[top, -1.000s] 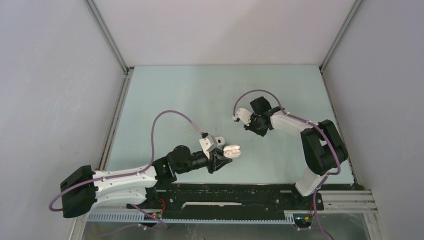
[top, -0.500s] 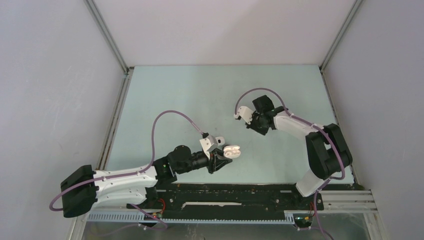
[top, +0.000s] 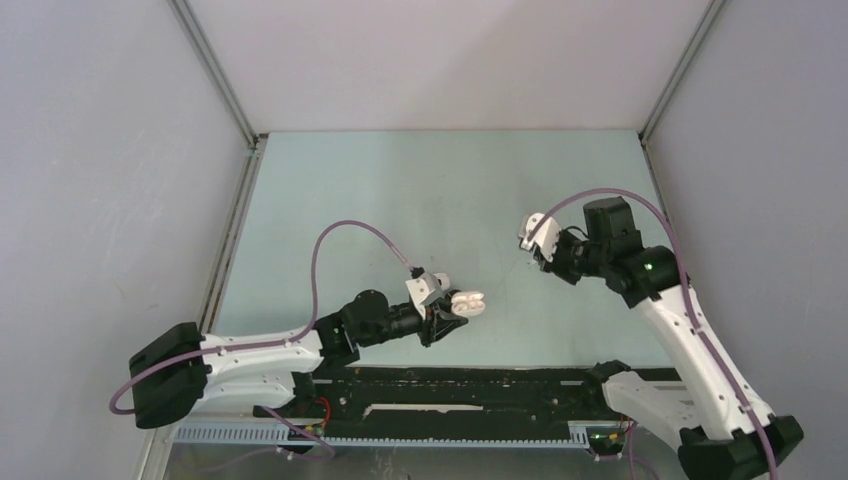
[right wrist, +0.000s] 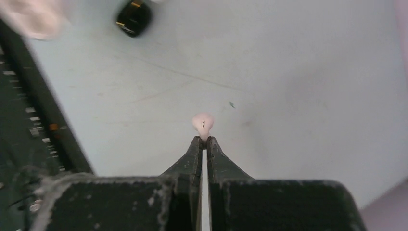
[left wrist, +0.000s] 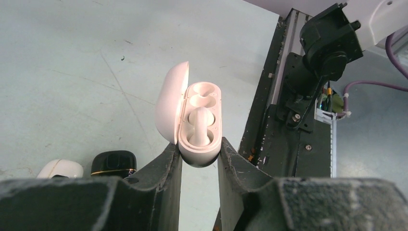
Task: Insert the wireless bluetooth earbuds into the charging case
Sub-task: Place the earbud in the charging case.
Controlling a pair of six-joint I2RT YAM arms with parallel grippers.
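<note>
I am handling two earbuds and one case. My left gripper is clamping the glossy white, pill-shaped charging case by its lower end, with the lid hinged open. The first earbud is sitting in the socket nearer my fingers. My right gripper, pressed together, is pinching the second earbud, small and rounded, above the desk. A black case and a white case are lying side by side. My left arm is stretching low; my right is bending in from above.

Your left gripper holds the case, one earbud inside; rightward, your right gripper pinches another earbud.
</note>
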